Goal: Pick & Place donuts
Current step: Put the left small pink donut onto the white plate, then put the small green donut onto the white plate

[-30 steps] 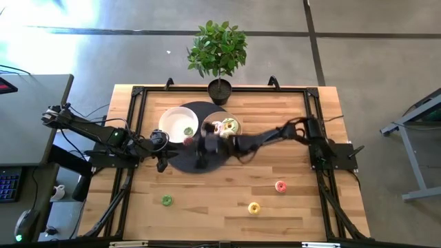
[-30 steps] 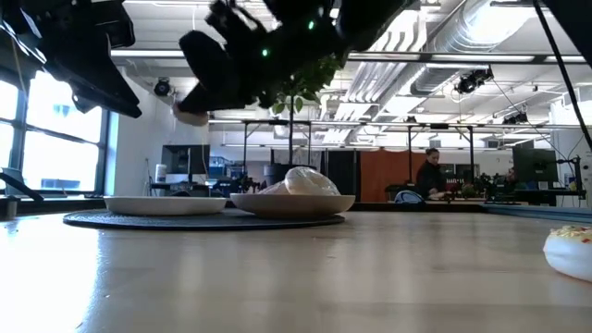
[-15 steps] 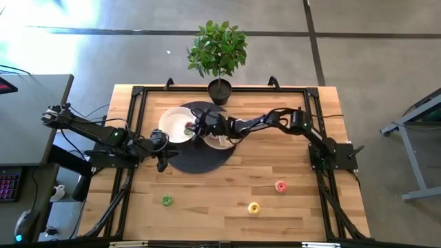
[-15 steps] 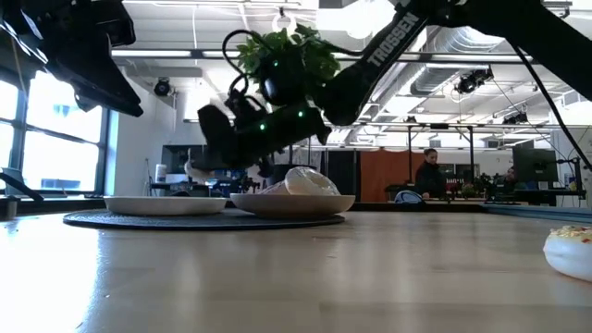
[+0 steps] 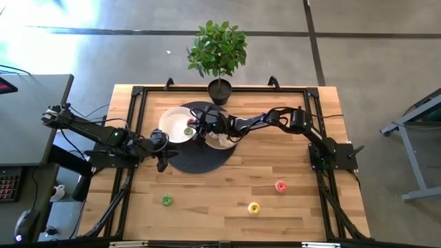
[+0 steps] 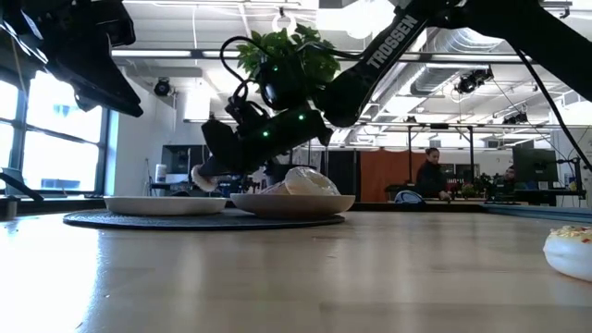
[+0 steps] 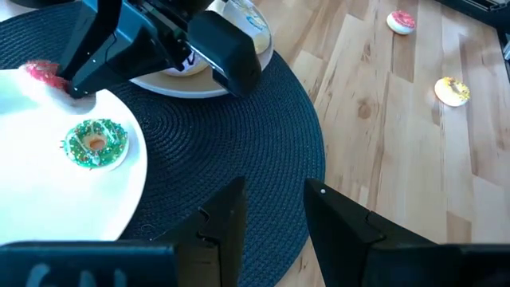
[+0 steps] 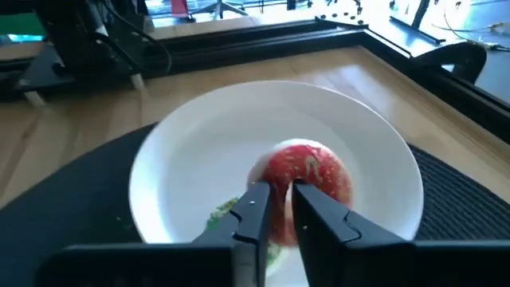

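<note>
High view: a butcher-block wooden table (image 5: 227,200) framed by black rails carries a round, dark woven mat (image 5: 200,155) with 2 round white plates on it. The left plate (image 5: 172,124) holds a small green sprinkled ring donut (image 5: 188,131); the right plate (image 5: 222,142) holds 2 iced donuts (image 7: 243,17), mostly hidden by the arm above them. The right gripper (image 5: 200,125) reaches across the mat and hangs over the left plate's rim nearest the right plate, its 2 dark fingers clamped on a red donut (image 8: 305,177) with glossy, speckled icing. In the right wrist view this donut sits between the fingers directly above the smooth white plate, with the green donut just beside it on the plate surface. The left gripper (image 7: 267,215) waits at the mat's left edge, its fingers apart with nothing between them.

3 tiny rings lie well apart on bare wood at the near side: green (image 5: 167,200), yellow (image 5: 253,207) and pink-red (image 5: 280,186). A potted plant (image 5: 218,58) with leafy green foliage stands at the far table edge. Low view: an open hall with exposed ceiling ducts, tall windows and a seated person (image 6: 431,176) far behind.
</note>
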Robot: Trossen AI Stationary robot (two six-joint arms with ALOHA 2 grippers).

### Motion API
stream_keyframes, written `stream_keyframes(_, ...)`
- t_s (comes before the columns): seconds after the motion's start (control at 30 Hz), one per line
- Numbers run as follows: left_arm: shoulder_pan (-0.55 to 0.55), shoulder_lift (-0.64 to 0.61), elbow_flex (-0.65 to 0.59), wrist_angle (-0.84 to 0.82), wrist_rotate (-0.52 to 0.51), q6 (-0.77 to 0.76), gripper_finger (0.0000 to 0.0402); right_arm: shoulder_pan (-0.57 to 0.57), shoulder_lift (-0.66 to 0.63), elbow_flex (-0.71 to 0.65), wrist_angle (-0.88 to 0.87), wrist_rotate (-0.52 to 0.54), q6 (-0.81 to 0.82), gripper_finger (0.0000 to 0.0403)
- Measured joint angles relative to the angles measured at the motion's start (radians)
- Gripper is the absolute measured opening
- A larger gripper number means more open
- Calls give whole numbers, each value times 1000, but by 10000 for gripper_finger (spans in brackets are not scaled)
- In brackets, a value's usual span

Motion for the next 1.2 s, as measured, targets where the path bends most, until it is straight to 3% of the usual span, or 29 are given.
stream_keyframes(0.23, 0, 0, 0, 0, 0, 0, 126, -2, 0, 0, -34, 27, -4, 96)
stream_keyframes(0.43, 0, 0, 0, 0, 0, 0, 126, 4, 0, 1, -4, 20, -1, 109)
stream_keyframes(0.67, 0, 0, 0, 1, 27, -46, 126, 63, -85, 2, -131, -162, 16, 110)
stream_keyframes(0.83, 0, 47, 1, 10, 151, -79, 126, 144, -204, 2, -421, -185, -54, 110)
stream_keyframes(0.93, 0, 103, 0, 46, 335, -120, 126, 199, -266, 2, -596, -179, -64, 110)
stream_keyframes(1.03, -19, 170, 0, 90, 493, -191, 126, 252, -315, 2, -748, -138, -65, 110)
stream_keyframes(1.2, -95, 316, 1, 163, 655, -290, 126, 312, -375, 2, -956, -6, -104, 110)
